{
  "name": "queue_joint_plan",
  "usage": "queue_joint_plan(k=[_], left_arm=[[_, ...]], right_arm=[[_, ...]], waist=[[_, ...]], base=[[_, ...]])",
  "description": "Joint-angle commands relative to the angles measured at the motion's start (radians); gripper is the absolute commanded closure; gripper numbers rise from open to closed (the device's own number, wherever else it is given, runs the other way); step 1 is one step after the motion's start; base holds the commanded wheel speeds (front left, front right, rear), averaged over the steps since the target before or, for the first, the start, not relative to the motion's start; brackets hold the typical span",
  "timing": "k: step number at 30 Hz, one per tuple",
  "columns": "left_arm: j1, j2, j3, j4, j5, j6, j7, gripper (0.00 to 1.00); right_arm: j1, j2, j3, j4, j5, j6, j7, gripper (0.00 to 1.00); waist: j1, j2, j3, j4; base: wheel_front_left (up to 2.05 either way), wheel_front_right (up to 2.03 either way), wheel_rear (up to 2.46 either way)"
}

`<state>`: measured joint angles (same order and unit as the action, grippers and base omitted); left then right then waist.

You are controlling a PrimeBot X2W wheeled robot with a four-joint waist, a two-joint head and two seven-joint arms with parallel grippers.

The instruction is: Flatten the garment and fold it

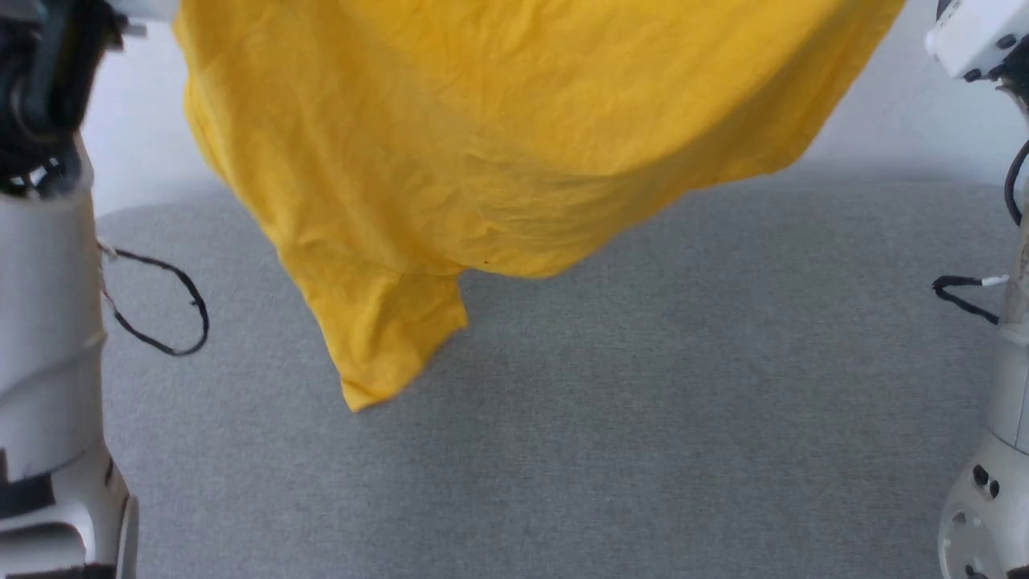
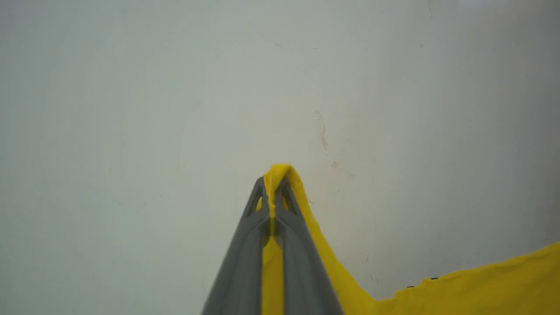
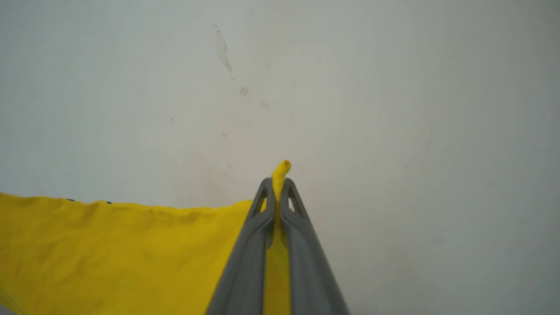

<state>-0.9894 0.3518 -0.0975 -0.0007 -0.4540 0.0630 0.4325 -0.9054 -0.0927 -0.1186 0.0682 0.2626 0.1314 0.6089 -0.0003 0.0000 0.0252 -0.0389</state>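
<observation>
The garment (image 1: 482, 145), a bright yellow T-shirt, hangs in the air across the top of the head view, plain side facing me. One sleeve (image 1: 386, 338) dangles lowest over the grey surface. In the left wrist view my left gripper (image 2: 273, 186) is shut on a pinch of the garment's yellow cloth (image 2: 481, 284), which stretches off to the lower right. My right gripper (image 3: 278, 186) is shut on another edge of the garment (image 3: 109, 249), with a small yellow tip poking past the fingertips. The printed front is hidden.
A grey fabric-covered surface (image 1: 643, 402) spreads below the hanging cloth. My pale left forearm (image 1: 48, 322) and right forearm (image 1: 1005, 402) stand at the sides with black cable loops. A whitish wall (image 2: 175, 109) with small marks lies beyond both grippers.
</observation>
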Motion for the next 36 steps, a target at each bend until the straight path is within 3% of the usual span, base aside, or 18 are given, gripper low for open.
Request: queue_joint_plan(k=[1, 7, 12, 22, 27, 36], left_arm=[[-0.041, 0.006, 0.0, 0.015, -0.014, 0.004, 0.02, 1.0], [-0.106, 0.015, 0.0, 0.057, -0.015, 0.013, 0.053, 1.0], [-0.19, 0.013, -0.014, 0.115, 0.014, 0.027, 0.038, 1.0], [-0.511, -0.012, -0.074, 0.27, 0.097, -0.019, -0.125, 1.0], [-0.67, -0.027, -0.057, 0.338, 0.104, -0.014, -0.209, 1.0], [-0.797, -0.009, -0.048, 0.419, 0.091, -0.073, -0.33, 1.0]], right_arm=[[-0.024, -0.002, 0.004, -0.007, 0.008, -0.001, 0.019, 1.0], [-0.074, 0.007, -0.006, 0.005, 0.003, -0.001, 0.054, 1.0], [-0.154, 0.025, -0.029, 0.066, -0.034, -0.001, 0.069, 1.0], [-0.419, 0.042, -0.081, 0.218, -0.146, -0.001, -0.046, 1.0], [-0.541, 0.042, -0.091, 0.296, -0.168, -0.001, -0.125, 1.0], [-0.615, 0.042, -0.078, 0.338, -0.211, -0.001, -0.193, 1.0]], waist=[[0.0003, 0.0, -0.026, -0.024], [0.0003, 0.0, 0.0, -0.04], [0.0003, 0.0, 0.095, -0.059], [0.0003, 0.0, 0.376, -0.089], [0.0003, 0.0, 0.474, -0.106], [0.0003, 0.0, 0.611, -0.098]], base=[[0.0, 0.0, 0.0], [0.0, 0.0, 0.0], [0.0, 0.0, 0.0], [0.0, 0.0, 0.0], [0.0, 0.0, 0.0], [0.0, 0.0, 0.0]])
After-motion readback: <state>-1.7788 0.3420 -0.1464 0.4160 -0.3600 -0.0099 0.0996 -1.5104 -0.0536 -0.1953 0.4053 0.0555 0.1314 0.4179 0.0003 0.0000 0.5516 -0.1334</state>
